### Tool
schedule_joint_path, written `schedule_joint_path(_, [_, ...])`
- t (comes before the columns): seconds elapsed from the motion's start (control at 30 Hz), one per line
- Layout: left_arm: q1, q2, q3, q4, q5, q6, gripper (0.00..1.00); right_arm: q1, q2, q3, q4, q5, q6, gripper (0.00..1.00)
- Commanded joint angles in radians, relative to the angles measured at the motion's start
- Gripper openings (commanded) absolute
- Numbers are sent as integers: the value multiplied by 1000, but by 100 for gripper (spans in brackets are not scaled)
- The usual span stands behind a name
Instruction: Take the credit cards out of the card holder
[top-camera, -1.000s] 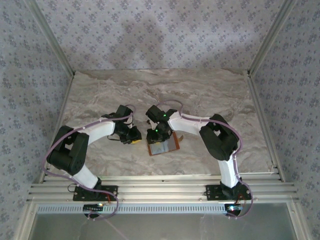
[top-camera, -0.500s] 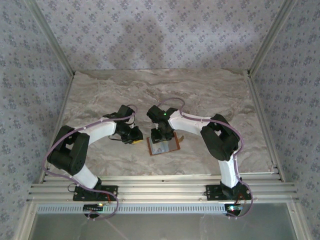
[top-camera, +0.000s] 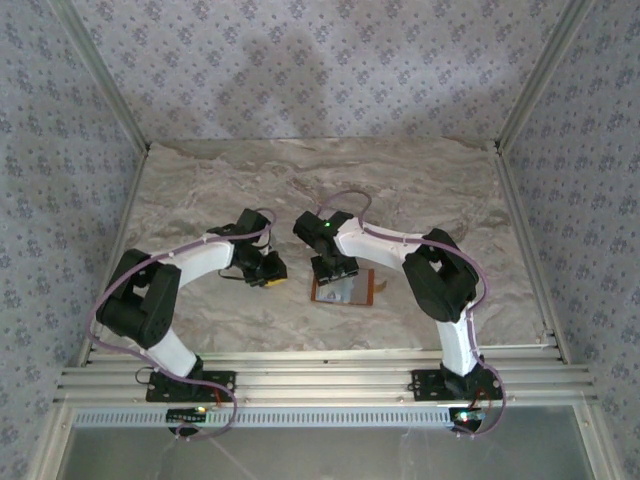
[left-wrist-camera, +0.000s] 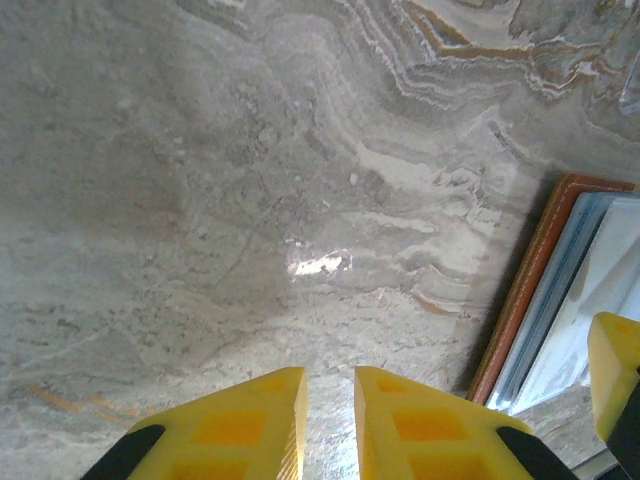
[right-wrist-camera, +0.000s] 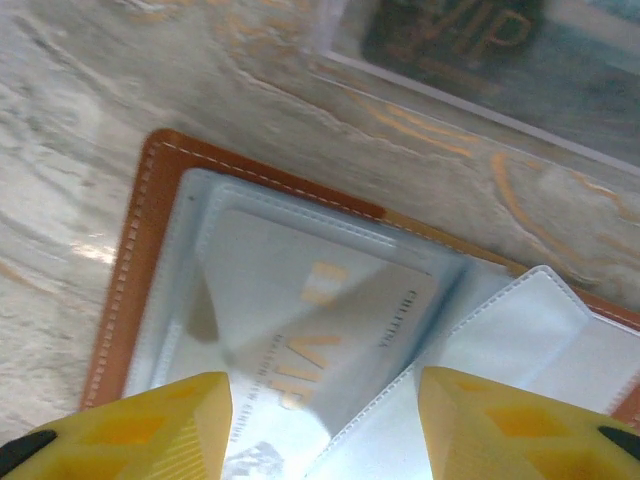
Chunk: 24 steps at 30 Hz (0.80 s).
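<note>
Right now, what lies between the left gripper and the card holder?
In the left wrist view, just bare marble-patterned table separates the left gripper from the card holder and its orange-brown edge; nothing lies on that stretch.

Card holder (top-camera: 350, 290): orange-brown leather with pale stitching, lying open and flat, lower centre of top view, grey-blue clear sleeves facing up. Pale silvery card (right-wrist-camera: 310, 340), gold "VIP" lettering, sits tucked in a sleeve. Darker grey card (right-wrist-camera: 450, 30), upper right of right wrist frame, outside the holder.
</note>
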Motion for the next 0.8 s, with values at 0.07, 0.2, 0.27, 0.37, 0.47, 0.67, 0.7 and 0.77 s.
schedule_joint_path(0.07, [-12,15,31,-8,14,10,21,-9,-22,16,-85,89,18,55])
schedule_joint_path(0.2, [-17,21,37,-10,14,8,21,-16,-34,2,-104,122,24,56])
schedule_joint_path(0.27, [-20,24,42,-11,14,7,21,-22,-44,-10,-110,134,26,56])
schedule_joint_path(0.37, [-25,33,53,-16,14,9,21,-35,-67,-36,-113,143,33,56])
schedule_joint_path(0.47, [-28,40,62,-16,13,8,21,-55,-96,-74,-100,133,40,57])
schedule_joint_path(0.67, [-47,59,84,-17,15,9,21,-106,-157,-182,-2,27,39,57])
schedule_joint_path(0.7, [-50,62,89,-17,15,10,21,-115,-165,-198,12,11,40,57])
schedule_joint_path(0.77, [-60,66,96,-17,15,8,21,-132,-182,-230,42,-19,39,57])
